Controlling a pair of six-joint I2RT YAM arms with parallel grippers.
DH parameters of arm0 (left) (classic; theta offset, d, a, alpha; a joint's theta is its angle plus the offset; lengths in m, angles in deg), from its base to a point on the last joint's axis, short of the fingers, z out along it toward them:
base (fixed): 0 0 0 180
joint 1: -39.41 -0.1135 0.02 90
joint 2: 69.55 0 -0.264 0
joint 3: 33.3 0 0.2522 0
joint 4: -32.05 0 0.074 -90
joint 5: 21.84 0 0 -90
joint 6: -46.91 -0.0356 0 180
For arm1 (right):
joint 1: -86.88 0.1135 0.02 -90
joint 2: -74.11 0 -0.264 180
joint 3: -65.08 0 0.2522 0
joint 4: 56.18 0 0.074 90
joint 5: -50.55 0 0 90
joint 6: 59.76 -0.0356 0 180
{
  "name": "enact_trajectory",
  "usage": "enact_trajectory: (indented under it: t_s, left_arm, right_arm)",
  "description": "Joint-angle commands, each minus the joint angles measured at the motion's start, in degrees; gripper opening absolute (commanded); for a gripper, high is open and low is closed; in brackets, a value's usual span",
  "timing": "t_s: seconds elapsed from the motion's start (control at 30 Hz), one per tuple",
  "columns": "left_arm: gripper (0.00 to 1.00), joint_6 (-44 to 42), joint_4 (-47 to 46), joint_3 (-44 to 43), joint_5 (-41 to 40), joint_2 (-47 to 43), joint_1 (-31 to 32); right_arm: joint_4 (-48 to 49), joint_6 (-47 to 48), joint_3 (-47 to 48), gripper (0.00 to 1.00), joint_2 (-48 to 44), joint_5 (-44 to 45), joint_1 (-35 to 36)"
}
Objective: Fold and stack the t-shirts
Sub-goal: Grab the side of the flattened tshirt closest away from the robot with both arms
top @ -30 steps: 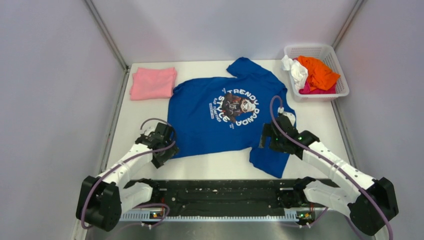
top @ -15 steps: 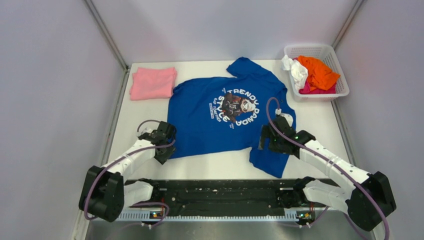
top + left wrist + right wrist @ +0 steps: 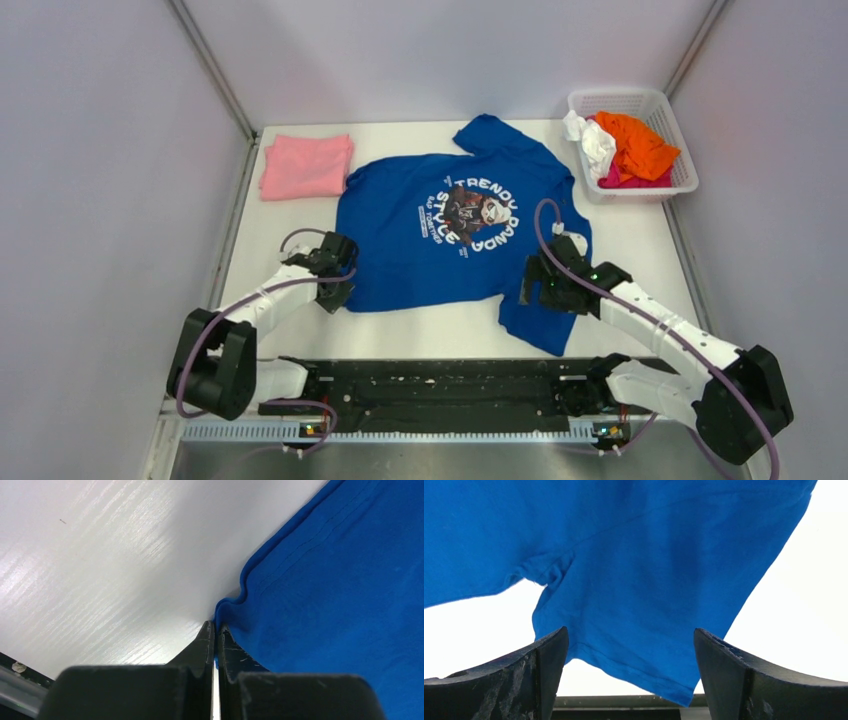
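Note:
The royal blue t-shirt [image 3: 400, 255] with a round white-lettered print lies spread flat, print up, in the middle of the table. My left gripper [image 3: 336, 292] sits at its near left hem corner, jaws shut with the blue edge [image 3: 235, 611] pinched at the tips [image 3: 216, 626]. My right gripper [image 3: 538, 282] hovers open over the near right sleeve [image 3: 644, 595], a finger to either side and nothing between them. A folded pink t-shirt [image 3: 306, 166] lies at the far left.
A white mesh basket [image 3: 620, 97] at the far right holds orange [image 3: 636, 146], white [image 3: 597, 141] and magenta [image 3: 622, 181] tees. Grey walls close in the table on both sides. A black rail [image 3: 440, 385] runs along the near edge.
My left gripper slid forward to the blue shirt's near left corner and closed on its edge. The right gripper shifted slightly over the sleeve and stayed open.

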Motion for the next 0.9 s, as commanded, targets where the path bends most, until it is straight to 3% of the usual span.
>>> enact_trajectory:
  t_s: [0.0, 0.2, 0.43, 0.67, 0.77, 0.87]
  left_arm:
    - [0.0, -2.6, -0.85, -1.72, -3.96, -2.21, -1.2]
    - [0.0, -5.86, -1.84, -0.66, -3.05, -3.4, -5.85]
    - [0.0, -6.65, -2.84, 0.66, -1.19, -4.2, -6.01]
    - [0.0, -6.94, -3.95, 2.14, -0.71, -6.03, -6.0]
    - [0.0, -7.03, -4.14, 2.47, -0.85, -6.48, -6.06]
    - [0.0, -7.11, -3.61, 2.84, -1.07, -7.94, -5.98]
  right_arm:
    - [-4.85, -2.39, 0.82, 0.92, -1.23, -4.82, -0.35]
    - [-9.11, -5.98, -0.59, 0.87, 0.98, -5.37, 7.11]
    - [-4.21, -9.07, -1.47, 0.8, 7.78, -5.58, 15.34]
    - [-2.13, -12.24, -3.47, 0.73, 13.33, -3.04, 16.16]
    - [-1.71, -13.9, -3.99, 0.58, 14.2, -1.05, 16.15]
    - [-1.79, -14.79, -4.95, 0.3, 12.92, -0.86, 16.2]
